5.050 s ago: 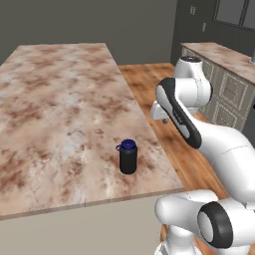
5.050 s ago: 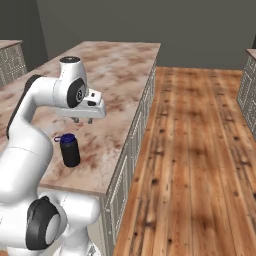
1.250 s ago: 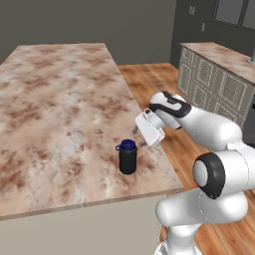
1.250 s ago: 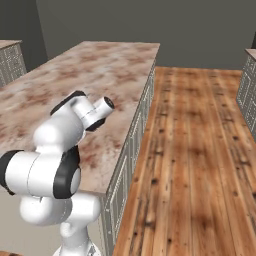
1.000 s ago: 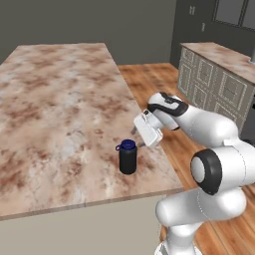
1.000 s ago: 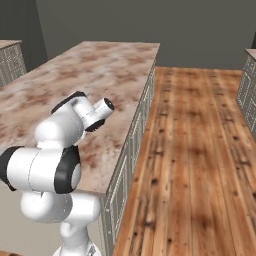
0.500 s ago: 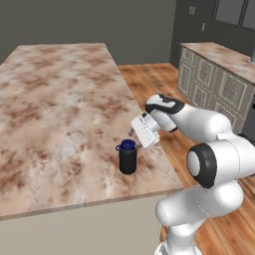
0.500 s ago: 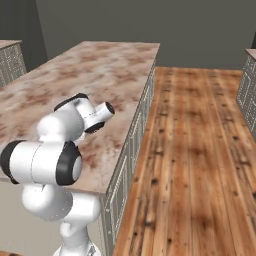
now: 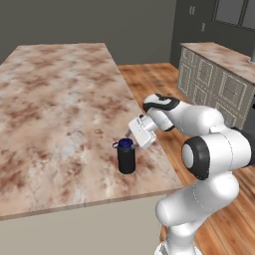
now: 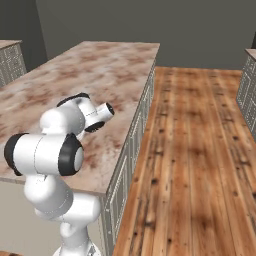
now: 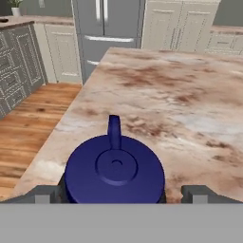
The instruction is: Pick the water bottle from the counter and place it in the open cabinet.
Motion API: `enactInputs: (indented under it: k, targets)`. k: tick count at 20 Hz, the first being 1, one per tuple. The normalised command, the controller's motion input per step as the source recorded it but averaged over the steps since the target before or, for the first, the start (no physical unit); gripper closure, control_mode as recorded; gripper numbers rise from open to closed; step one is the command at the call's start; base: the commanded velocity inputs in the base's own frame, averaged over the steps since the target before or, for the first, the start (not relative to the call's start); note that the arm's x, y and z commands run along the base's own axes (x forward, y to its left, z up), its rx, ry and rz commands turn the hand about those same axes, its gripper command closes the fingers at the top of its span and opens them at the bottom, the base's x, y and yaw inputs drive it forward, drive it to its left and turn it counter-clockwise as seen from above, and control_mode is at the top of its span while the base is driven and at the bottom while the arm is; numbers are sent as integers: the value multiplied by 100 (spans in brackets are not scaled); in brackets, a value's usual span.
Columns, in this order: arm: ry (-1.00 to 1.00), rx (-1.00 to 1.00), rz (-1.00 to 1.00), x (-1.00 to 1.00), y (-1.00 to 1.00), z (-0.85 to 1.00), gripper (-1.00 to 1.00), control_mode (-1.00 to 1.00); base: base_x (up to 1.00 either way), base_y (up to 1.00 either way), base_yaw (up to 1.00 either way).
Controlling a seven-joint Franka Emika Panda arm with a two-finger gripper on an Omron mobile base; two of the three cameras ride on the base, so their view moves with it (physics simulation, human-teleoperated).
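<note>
Directly beneath the tool (image 11: 116, 193), spread wide and empty, the small black blue-capped water bottle (image 11: 115, 169) is seen upright (cap centred between the tips) on the mottled marble table (image 11: 199, 109).

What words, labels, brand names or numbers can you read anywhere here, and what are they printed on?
None can be read.
The water bottle and its blue cap are plain, with no label.
The counter shows just marble mottling.
The end effector and the grey cabinets carry no markings.
</note>
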Motion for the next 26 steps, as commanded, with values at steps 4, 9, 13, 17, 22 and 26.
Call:
enactInputs:
  k: [4,9,13,17,22,26]
  targets:
    - [12,0,0,5,10,-6,-100,-100,0,0,0]
    - [4,0,0,-8,10,-9,-100,-100,0,0,0]
    - [0,0,0,-19,12,-12,-100,-100,0,0,0]
    - [0,0,0,-18,12,-16,-100,-100,0,0,0]
    - [0,0,0,-14,9,-28,-100,-100,0,0,0]
    - [0,0,0,-7,5,-32,-100,-100,0,0,0]
